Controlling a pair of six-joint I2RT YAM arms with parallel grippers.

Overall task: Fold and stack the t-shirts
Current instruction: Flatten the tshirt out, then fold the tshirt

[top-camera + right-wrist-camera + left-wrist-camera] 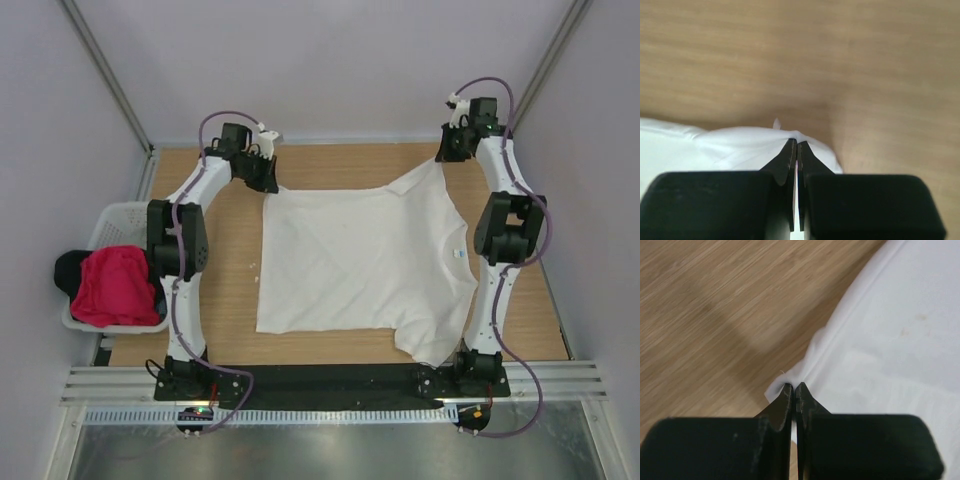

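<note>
Wooden table [225,300] fills the middle of the top view. The white t-shirt [360,260] lies spread flat across the centre of it. One sleeve points to the lower right of the frame, the other stretches to the upper right.

A white lattice basket [112,215] sits at the table's left edge, at the left of the frame. A pink-red t-shirt [115,285] is bunched inside it. A black t-shirt [66,268] shows just left of that one, touching it.

Left gripper [268,186] is at the white shirt's upper-left corner. In the left wrist view its fingers are pressed together at centre frame, pinching the cloth's corner, with bare wood to the upper left.

Right gripper [445,156] is at the upper-right sleeve tip. In the right wrist view its fingers are pressed together, pinching a small gathered fold of white cloth, with wood above.
</note>
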